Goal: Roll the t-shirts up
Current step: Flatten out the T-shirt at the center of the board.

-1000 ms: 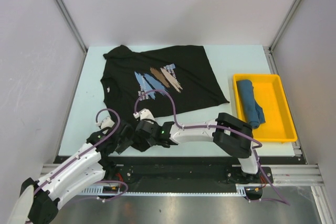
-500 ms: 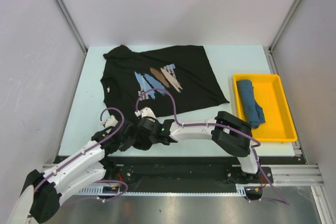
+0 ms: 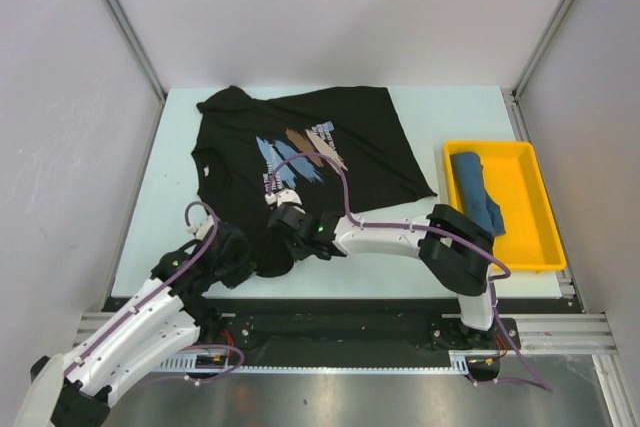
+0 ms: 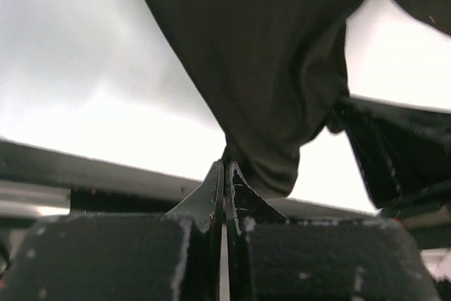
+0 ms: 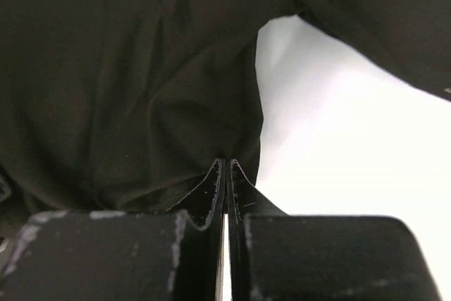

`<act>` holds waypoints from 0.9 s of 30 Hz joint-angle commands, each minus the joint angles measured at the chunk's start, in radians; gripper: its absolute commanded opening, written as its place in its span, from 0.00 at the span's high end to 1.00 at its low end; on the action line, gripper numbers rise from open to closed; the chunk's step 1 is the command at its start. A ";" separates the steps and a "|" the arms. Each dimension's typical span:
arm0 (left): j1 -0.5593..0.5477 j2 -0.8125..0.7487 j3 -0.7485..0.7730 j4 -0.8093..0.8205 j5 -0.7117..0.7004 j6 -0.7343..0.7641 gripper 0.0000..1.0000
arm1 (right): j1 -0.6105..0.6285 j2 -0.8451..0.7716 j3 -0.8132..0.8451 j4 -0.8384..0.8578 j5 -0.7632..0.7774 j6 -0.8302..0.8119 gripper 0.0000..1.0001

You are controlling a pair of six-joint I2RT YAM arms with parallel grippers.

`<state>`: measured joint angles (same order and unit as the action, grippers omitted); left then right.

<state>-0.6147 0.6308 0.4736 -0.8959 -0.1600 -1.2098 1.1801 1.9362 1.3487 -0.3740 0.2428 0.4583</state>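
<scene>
From above you can't see either pair of fingertips: the two wrists cover them, but not the near hem of the black t-shirt. The lettering in its print is too small for you to read. The left arm runs off the bottom-left corner. In both wrist views the shirt is cropped by the frame, and beyond the left gripper the background is blurred
</scene>
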 commanded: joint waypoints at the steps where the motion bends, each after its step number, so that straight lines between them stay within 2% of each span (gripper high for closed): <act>1: 0.004 -0.013 0.072 -0.123 0.082 0.049 0.99 | -0.010 -0.072 0.029 -0.006 -0.051 -0.003 1.00; 6: 0.006 0.027 0.121 -0.170 0.097 0.119 0.90 | -0.016 -0.072 0.029 -0.025 -0.088 -0.003 1.00; 10: 0.006 0.056 0.174 -0.189 0.077 0.170 0.78 | -0.023 -0.080 0.026 -0.036 -0.094 0.002 0.99; 13: 0.006 0.064 0.184 -0.163 0.094 0.191 0.78 | -0.037 -0.077 0.020 -0.037 -0.114 0.009 0.99; 18: 0.007 0.070 0.137 -0.129 0.108 0.204 0.82 | -0.050 -0.060 0.017 -0.019 -0.146 0.017 0.96; 21: 0.007 0.073 0.077 -0.080 0.117 0.196 0.78 | -0.050 -0.054 0.017 -0.017 -0.152 0.022 0.96; 25: 0.006 0.102 -0.001 0.073 0.137 0.193 0.66 | -0.050 -0.045 0.015 -0.023 -0.151 0.023 0.93; 27: 0.006 0.135 -0.041 0.130 0.151 0.190 0.63 | -0.050 -0.040 0.012 -0.022 -0.149 0.020 0.93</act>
<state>-0.6140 0.7261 0.4847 -0.9257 -0.0433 -1.0336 1.1290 1.9015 1.3487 -0.3996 0.0967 0.4706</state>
